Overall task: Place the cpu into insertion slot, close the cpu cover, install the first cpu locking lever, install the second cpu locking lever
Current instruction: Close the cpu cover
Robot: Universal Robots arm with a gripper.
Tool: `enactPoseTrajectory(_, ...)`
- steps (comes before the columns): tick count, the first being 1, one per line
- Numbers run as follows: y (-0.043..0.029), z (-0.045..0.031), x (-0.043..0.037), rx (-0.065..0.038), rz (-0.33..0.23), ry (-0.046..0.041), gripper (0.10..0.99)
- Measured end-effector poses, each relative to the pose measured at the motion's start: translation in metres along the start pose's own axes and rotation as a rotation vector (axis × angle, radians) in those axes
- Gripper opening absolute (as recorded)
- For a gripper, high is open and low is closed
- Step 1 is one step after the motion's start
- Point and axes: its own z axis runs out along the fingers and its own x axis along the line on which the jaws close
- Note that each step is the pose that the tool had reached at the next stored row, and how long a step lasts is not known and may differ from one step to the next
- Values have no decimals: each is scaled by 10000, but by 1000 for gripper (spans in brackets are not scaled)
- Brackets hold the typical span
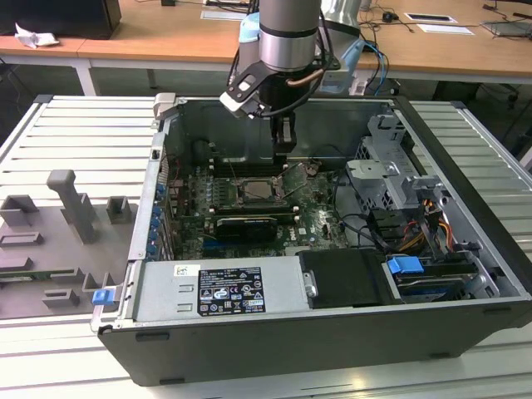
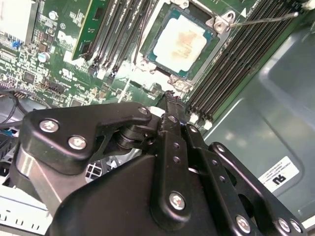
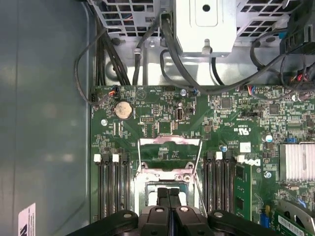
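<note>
On the pale ribbed worktop [image 1: 75,133] sits one open dark computer case [image 1: 274,341] holding one green motherboard [image 1: 320,220]. One pale silvery square cpu [image 2: 179,42] lies in the one silver-rimmed insertion slot [image 2: 216,24]. The one thin silvery cpu cover [image 3: 170,141] stands open. My claw [image 3: 169,196], fingers pressed together and empty, hovers near that slot.

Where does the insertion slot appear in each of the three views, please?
Exterior view: the insertion slot lies mid-board on the motherboard, under the tool.
Second wrist view: insertion slot just past the tool, with the cpu seated in it.
First wrist view: insertion slot partly behind the tool.
Shared landmark: the black memory slots flanking it.
</note>
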Motion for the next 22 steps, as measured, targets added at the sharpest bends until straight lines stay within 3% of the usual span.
enactPoseTrajectory(11,243,12,13,9,-1,0,106)
enactPoseTrajectory(18,454,23,29,36,-2,0,106)
enactPoseTrajectory(22,484,30,29,37,0,0,106)
